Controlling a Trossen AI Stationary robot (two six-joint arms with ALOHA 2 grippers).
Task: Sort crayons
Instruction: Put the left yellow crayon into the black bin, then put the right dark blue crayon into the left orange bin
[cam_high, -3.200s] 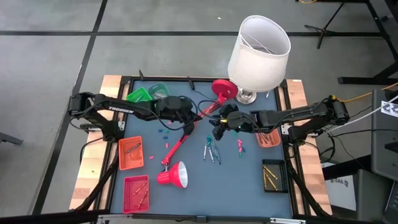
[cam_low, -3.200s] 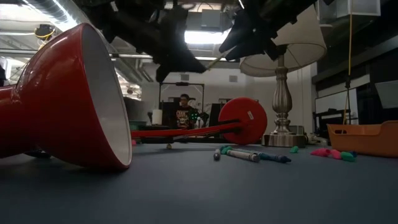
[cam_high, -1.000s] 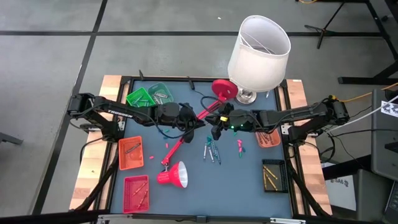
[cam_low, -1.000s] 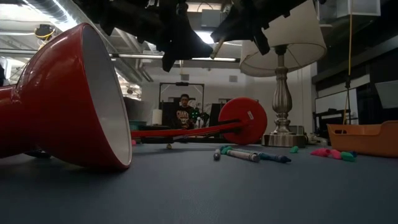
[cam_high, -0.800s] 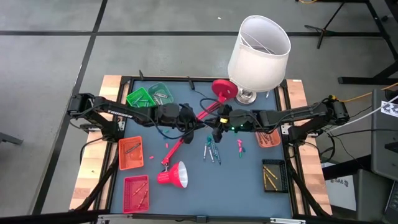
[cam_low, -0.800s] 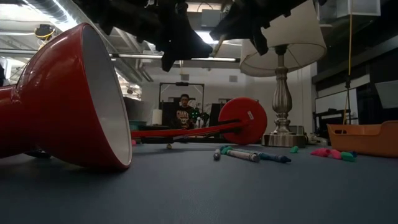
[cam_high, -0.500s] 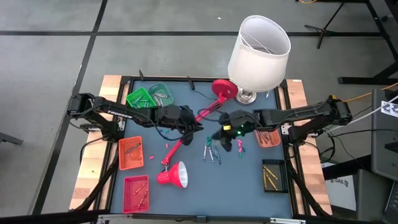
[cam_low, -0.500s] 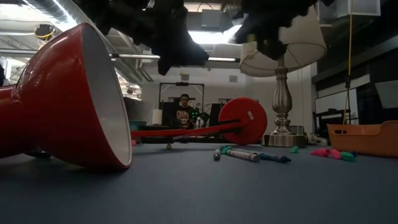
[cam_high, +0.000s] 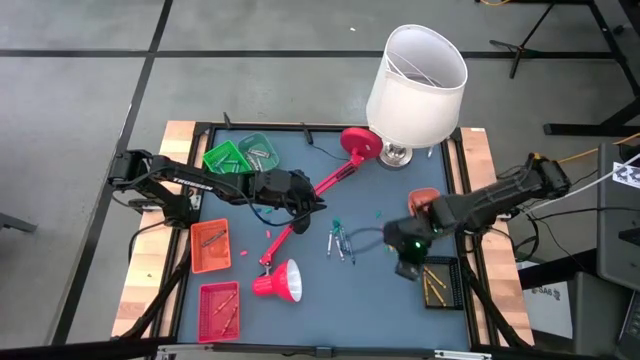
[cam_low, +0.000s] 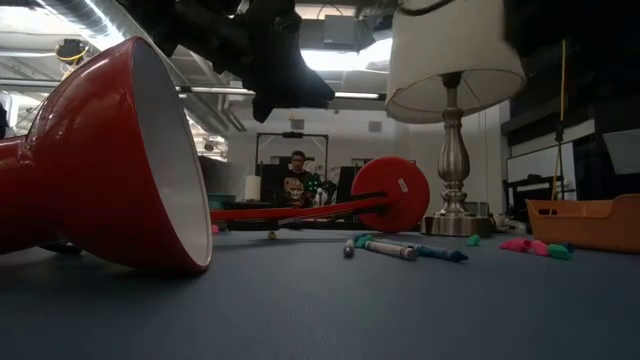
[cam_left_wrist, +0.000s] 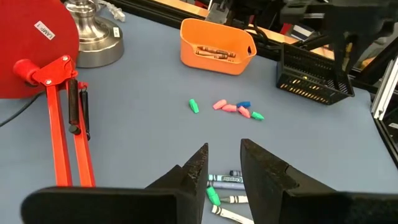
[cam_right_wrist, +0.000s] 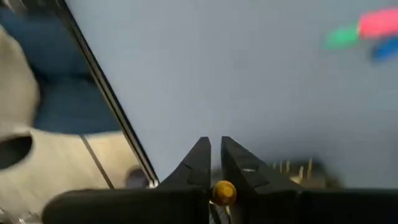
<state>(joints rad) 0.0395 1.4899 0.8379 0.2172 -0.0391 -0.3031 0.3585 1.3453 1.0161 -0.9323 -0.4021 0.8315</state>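
i see short pink, green and blue eraser caps mid-table, longer grey crayons (cam_left_wrist: 225, 180) nearby. my left gripper (cam_left_wrist: 222, 163) hangs above them, fingers parted, empty — right gripper (cam_right_wrist: 215, 163) pinches a yellow crayon (cam_right_wrist: 224, 190) over the black basket (cam_high: 439, 282).

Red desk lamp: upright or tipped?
Tipped. The red desk lamp lies flat on the table in the high view, shade on its side, mouth facing sideways in the low view.
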